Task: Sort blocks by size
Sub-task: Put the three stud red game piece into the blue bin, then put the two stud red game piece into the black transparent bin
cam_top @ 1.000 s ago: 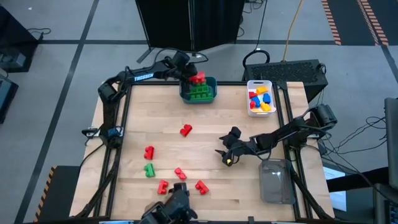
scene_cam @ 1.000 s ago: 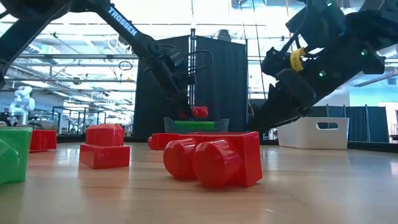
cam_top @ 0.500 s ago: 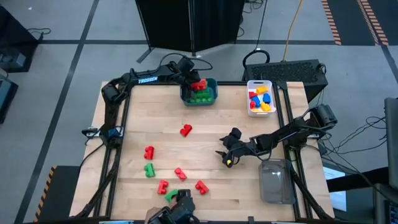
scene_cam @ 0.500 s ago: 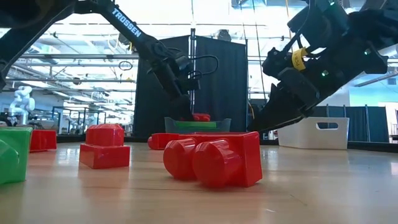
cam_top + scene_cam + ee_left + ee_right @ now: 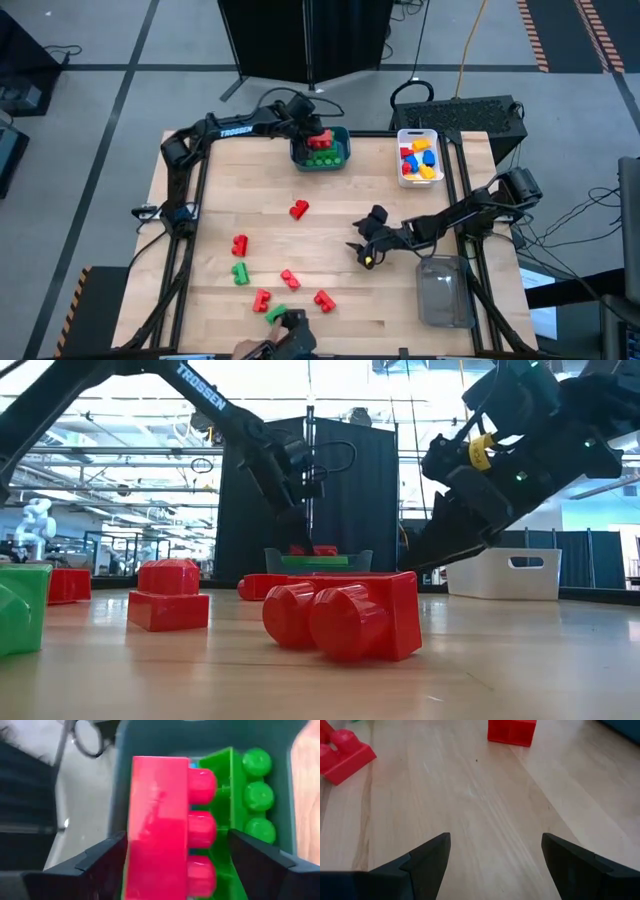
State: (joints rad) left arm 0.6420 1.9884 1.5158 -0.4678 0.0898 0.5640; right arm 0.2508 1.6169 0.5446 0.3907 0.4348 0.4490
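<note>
1. High view: the left tool (image 5: 312, 132) hangs over the teal bin (image 5: 340, 157) at the far edge of the counter (image 5: 330, 260), with a long red brick (image 5: 320, 138) between its fingers, resting on the green bricks (image 5: 325, 156) already in the bin.
2. From the left wrist, the red brick (image 5: 160, 827) sits between the two dark fingers, which stand wide on either side of it. They have let go of it. Its long axis runs along the gap between the fingers, its three round studs facing sideways toward a green three-stud brick (image 5: 245, 795) beneath.
3. The coming move probably turns on this: the brick lies inside the bin, parallel to the green one, already resting on the green bricks and let go.
4. The right tool (image 5: 368, 255) waits low over the bare wood, right of centre, fingers spread and empty; the right wrist view shows only planks and red bricks (image 5: 512, 730) ahead.
5. Loose red and green bricks (image 5: 240, 272) lie scattered at the near left; the left arm is the nearer to them.
6. Bricks are glossy hard plastic; the counter is pale grained wood.
</note>
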